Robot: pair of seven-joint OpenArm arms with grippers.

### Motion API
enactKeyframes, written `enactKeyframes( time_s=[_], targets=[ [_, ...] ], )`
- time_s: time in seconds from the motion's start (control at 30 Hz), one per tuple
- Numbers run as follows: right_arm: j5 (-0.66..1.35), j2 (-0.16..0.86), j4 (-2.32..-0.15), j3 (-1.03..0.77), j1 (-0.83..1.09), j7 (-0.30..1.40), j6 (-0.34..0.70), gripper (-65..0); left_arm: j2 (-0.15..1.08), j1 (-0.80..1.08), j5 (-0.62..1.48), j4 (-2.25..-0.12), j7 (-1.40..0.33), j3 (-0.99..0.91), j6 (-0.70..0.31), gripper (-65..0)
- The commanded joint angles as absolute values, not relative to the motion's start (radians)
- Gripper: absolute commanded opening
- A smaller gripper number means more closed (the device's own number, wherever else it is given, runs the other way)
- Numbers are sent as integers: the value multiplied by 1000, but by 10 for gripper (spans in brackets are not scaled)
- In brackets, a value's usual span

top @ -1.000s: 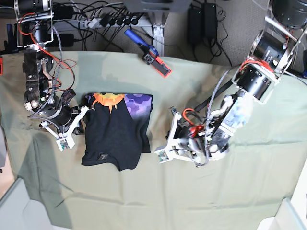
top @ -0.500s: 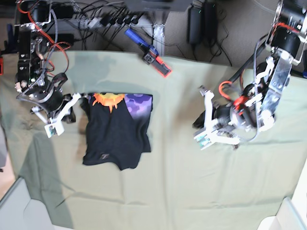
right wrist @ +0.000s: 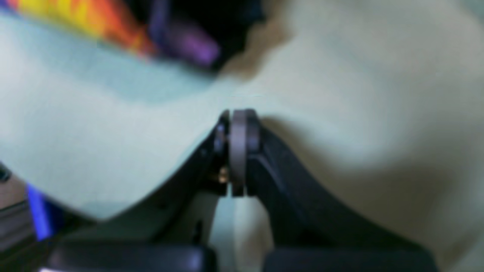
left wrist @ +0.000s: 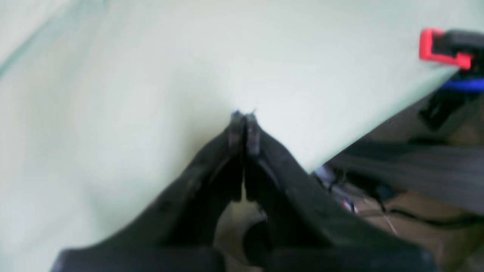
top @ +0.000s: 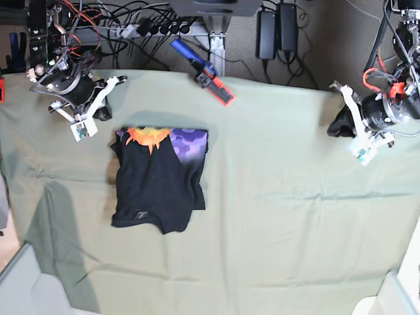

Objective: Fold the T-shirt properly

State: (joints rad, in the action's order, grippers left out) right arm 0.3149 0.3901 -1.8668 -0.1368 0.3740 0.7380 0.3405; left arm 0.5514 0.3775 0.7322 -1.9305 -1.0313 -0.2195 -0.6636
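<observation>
The black T-shirt lies folded into a rough rectangle left of the table's middle, with its orange, yellow and purple print along the far edge. My right gripper hovers shut and empty off the shirt's far left corner, apart from it. In the right wrist view its jaws are pressed together over the cloth, and the T-shirt's print shows blurred at the upper left. My left gripper hangs shut and empty near the far right edge, far from the shirt. The left wrist view shows the left gripper closed over bare cloth.
A pale green cloth covers the table. A blue, black and red tool lies at the far edge, and the red and black tool also shows in the left wrist view. Cables and power bricks sit behind the table.
Both arms have drawn back from the shirt's sides toward the far corners, the left one far to the right. The folded shirt has stayed in place.
</observation>
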Motion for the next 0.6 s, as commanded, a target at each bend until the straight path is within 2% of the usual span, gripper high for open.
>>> enactKeyframes(
  time_s=[0.0,0.27,0.43,0.57],
  targets=[
    [323,404,-1896,-145,395,719,397,-650,566,411,756,-1946,-1023,-259,-695,-650],
    [386,404,-1930,-145,562,719,398,-650,524,710,801,-1939,-1028,-475,-698,-650],
    [387,404,-1925,-144,648,719,398,-650,471,808,764,-1865,-996,-492,-698,-650],
    [418,404,-1917,-144,720,719,398,-650,440,823,671,-1736,-904,-488,-698,-650]
  ],
)
